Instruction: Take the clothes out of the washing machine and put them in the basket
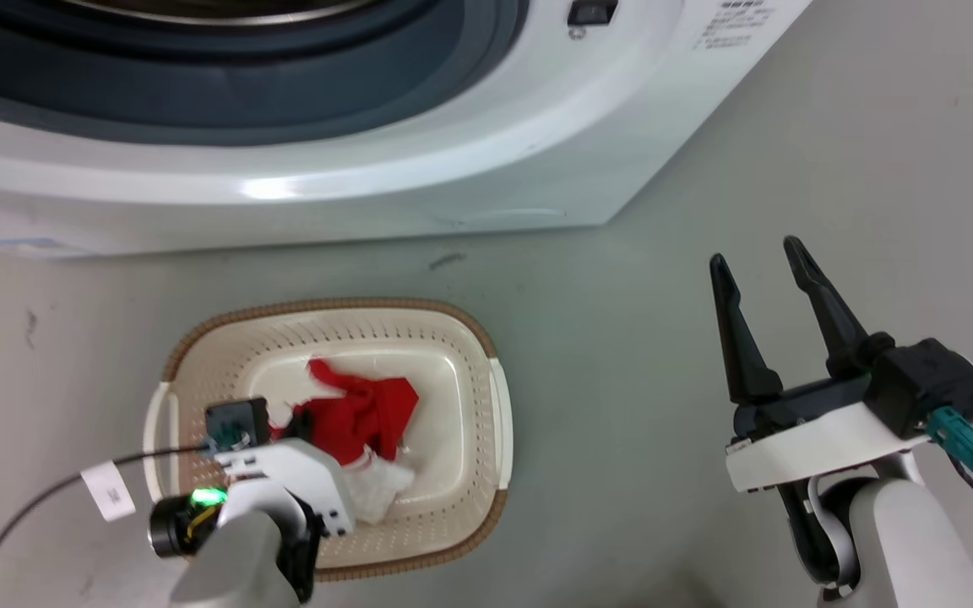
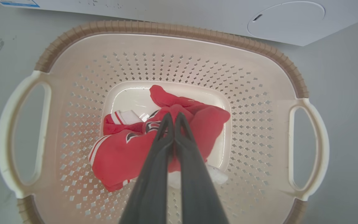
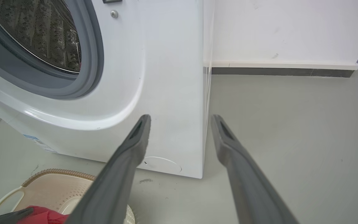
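Observation:
The cream basket (image 1: 326,306) with its brown rim stands on the floor in front of the white washing machine (image 1: 453,152). Red clothes (image 1: 368,414) with white trim lie bunched on its bottom. In the left wrist view my left gripper (image 2: 173,115) reaches down into the basket (image 2: 166,28), its fingers pressed together with a fold of the red clothes (image 2: 120,152) pinched at the tips. To the right of the basket my right gripper (image 1: 757,253) hangs open above the bare floor, holding nothing. It (image 3: 180,118) points at the washer's lower right corner (image 3: 166,77).
The washer's grey-rimmed porthole (image 3: 92,62) stands open onto the steel drum (image 3: 42,34). A white wall with dark skirting (image 3: 278,72) runs behind on the right. A black cable with a white tag (image 1: 106,491) trails from my left wrist. Grey floor (image 1: 833,152) spreads to the right.

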Controlling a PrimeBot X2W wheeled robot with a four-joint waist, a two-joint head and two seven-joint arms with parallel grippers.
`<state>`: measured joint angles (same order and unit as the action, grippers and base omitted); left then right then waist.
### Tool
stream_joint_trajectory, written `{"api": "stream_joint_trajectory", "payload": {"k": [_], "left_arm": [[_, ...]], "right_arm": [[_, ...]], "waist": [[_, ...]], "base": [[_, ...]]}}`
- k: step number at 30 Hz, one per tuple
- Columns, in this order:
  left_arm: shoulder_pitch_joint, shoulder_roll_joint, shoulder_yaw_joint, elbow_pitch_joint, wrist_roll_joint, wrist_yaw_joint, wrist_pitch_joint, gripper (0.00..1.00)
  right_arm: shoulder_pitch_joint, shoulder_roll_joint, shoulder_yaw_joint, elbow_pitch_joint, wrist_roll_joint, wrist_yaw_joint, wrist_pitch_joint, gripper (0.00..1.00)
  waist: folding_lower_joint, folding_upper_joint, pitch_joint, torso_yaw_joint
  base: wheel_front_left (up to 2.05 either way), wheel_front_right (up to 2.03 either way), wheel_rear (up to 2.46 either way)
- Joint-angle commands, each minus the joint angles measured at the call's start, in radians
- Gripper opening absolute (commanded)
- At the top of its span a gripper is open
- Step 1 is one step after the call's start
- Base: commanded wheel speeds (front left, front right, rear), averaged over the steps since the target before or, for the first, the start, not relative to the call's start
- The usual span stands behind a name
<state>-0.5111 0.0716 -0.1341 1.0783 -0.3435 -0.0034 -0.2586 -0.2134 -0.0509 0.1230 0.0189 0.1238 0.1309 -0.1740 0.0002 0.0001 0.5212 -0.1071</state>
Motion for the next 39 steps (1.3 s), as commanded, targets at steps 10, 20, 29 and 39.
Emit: {"api": "stream_joint_trajectory", "payload": {"k": [10, 20, 29, 39], "left_arm": [[-0.213, 0.056, 0.028, 0.166, -0.037, -0.007, 0.012, 0.00], [-0.235, 0.080, 0.021, 0.204, -0.048, -0.001, 0.078, 1.00], [-0.128, 0.048, 0.025, 0.208, -0.065, -0.007, 0.006, 1.00], [0.081, 0.016, 0.064, -0.070, -0.025, 0.024, -0.006, 1.00]], "right_arm": [[-0.095, 0.001, 0.041, 0.022, 0.017, 0.000, -0.036, 1.00], [-0.131, 0.001, 0.052, 0.063, 0.025, 0.000, -0.062, 1.00], [-0.076, 0.001, 0.021, 0.121, 0.009, 0.000, -0.074, 1.00], [0.030, 0.001, -0.039, 0.095, -0.015, 0.000, -0.038, 1.00]], "waist": [[-0.0002, -0.0001, 0.201, -0.054], [-0.0002, -0.0001, 0.224, -0.070], [-0.0002, -0.0001, 0.022, -0.034], [-0.0002, -0.0001, -0.200, 0.025]], "base": [[0.00, 0.00, 0.00], [0.00, 0.00, 0.00], [0.00, 0.00, 0.00], [0.00, 0.00, 0.00]]}}
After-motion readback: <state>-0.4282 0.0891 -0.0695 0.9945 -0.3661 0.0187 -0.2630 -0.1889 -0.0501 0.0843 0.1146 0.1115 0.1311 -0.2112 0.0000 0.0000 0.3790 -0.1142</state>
